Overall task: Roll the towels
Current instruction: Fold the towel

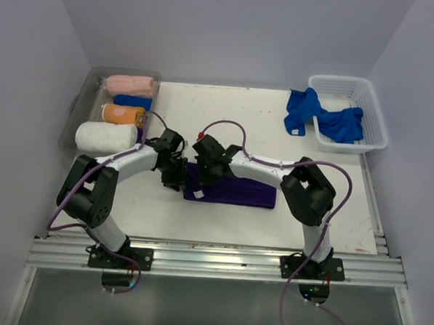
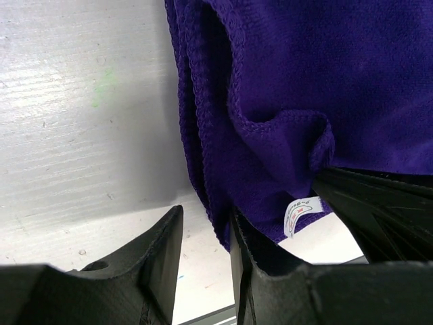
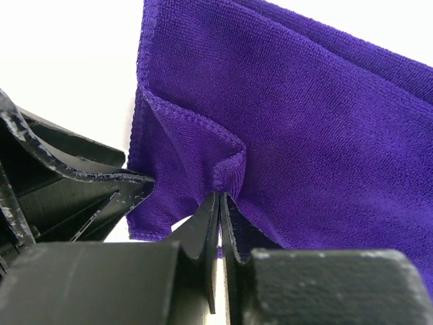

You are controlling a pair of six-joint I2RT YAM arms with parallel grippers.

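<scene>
A folded purple towel (image 1: 237, 193) lies flat on the white table between the two arms. My right gripper (image 1: 205, 173) is at its left end, shut on a pinched fold of the hem (image 3: 226, 169). The fingertips (image 3: 211, 217) are pressed together around the cloth. My left gripper (image 1: 174, 176) is at the same end, just left of the right one. It is open by a narrow gap, with the towel's edge (image 2: 216, 203) lying at its right finger (image 2: 238, 244). A white label (image 2: 301, 213) hangs from the towel's corner.
A clear bin (image 1: 78, 104) at the left holds rolled towels: pink (image 1: 130, 84), blue (image 1: 133, 100), orange (image 1: 123, 114) and white (image 1: 105, 136). A white basket (image 1: 376, 120) at the back right holds loose blue towels (image 1: 339, 124). One drapes over its rim (image 1: 301, 109).
</scene>
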